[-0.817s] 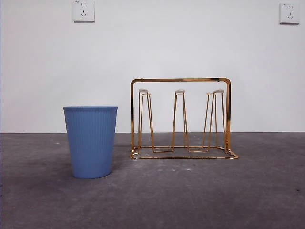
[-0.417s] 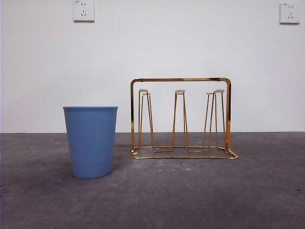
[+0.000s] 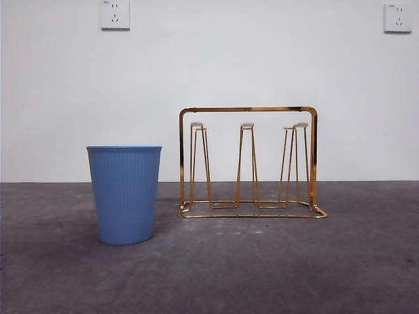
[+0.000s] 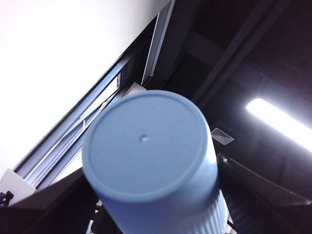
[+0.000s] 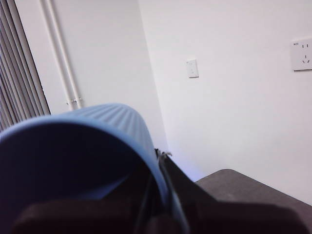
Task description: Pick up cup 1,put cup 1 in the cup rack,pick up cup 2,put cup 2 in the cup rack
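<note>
- The left gripper (image 4: 156, 207) has its jaws set wide on either side of a ribbed blue cup (image 4: 146, 141), whose flat base faces the wrist camera.
- The right gripper (image 5: 163, 195) pinches the rim wall of another blue cup (image 5: 107, 119); its jaws are narrow.
- Neither gripper shows in the front view.
- A standing blue cup (image 3: 124, 195) sits upright just left of the cup rack (image 3: 247, 109), apart from it.
- The rack's prongs are bare.
- Both rest on a grey table (image 3: 262, 261); behind the rack is a white wall (image 3: 229, 59) with two sockets (image 3: 115, 14).
</note>
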`<state>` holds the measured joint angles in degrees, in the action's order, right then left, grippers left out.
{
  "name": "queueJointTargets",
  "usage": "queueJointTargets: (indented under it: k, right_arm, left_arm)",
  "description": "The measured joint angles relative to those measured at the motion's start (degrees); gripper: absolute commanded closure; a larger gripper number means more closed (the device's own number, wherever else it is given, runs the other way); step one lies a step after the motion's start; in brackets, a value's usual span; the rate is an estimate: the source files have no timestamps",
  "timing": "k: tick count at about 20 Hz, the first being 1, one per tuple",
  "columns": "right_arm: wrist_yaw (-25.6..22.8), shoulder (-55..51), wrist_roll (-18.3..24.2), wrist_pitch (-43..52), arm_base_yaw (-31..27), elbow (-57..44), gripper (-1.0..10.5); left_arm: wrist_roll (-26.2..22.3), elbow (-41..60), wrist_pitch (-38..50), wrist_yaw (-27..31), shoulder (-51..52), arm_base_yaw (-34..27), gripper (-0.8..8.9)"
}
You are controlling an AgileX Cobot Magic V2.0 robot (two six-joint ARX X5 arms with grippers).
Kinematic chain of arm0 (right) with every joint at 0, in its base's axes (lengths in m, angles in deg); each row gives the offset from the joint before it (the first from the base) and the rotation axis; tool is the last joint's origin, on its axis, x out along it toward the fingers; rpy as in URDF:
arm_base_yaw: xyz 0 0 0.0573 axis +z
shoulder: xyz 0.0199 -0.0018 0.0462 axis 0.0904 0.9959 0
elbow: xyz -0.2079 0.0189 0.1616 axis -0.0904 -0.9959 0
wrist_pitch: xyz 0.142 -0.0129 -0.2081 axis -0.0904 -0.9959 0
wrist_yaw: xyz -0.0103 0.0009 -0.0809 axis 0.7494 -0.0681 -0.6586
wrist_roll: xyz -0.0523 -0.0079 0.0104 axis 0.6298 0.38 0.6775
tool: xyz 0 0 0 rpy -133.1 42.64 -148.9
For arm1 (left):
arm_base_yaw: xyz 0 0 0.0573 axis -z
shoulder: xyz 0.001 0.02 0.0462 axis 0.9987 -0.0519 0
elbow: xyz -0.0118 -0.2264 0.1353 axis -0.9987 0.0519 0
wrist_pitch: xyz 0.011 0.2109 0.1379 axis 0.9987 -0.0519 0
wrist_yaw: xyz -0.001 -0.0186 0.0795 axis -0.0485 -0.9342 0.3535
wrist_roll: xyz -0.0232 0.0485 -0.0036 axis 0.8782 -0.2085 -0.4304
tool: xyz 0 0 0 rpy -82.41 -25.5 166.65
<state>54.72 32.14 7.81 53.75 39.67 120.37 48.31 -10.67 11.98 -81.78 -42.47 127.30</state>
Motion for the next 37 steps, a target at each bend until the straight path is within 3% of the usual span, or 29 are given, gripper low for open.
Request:
queueJointTargets:
  k: [8,12,15,20,26,29,32,37]
  right_arm:
    - [-0.33,-0.07,0.26,-1.42,0.00,0.02,9.3]
    - [-1.51,-0.31,0.66,-5.18,0.00,0.04,7.4]
    - [-2.21,-0.48,1.38,-8.11,0.00,0.04,7.2]
    - [-8.50,-3.80,5.31,-16.04,0.00,0.04,7.2]
    - [-21.44,-11.78,11.72,-28.48,0.00,0.04,7.2]
    - [-27.69,-15.13,13.64,-35.69,-0.02,0.04,7.2]
    - [-33.00,-17.51,15.17,-41.31,-0.04,0.04,7.2]
    - [-37.99,-20.17,16.50,-44.85,-0.04,0.04,7.2]
  left_arm:
    - [0.37,0.00,-0.09,0.68,0.00,0.02,8.22]
    - [-1.60,0.00,-0.68,0.83,-0.09,0.02,8.22]
    - [-2.97,0.00,-0.68,0.90,-0.09,-0.02,8.22]
    - [-4.22,0.00,-2.08,0.98,-0.09,-1.05,8.22]
    - [-7.19,0.00,-7.85,1.01,-0.09,-2.62,8.22]
    - [-11.54,-0.13,-13.60,1.03,-0.09,-2.67,8.22]
    - [-18.29,-1.38,-24.65,1.81,-0.11,-2.47,8.22]
    - [-33.40,-6.03,-40.44,9.20,-2.29,0.90,8.22]
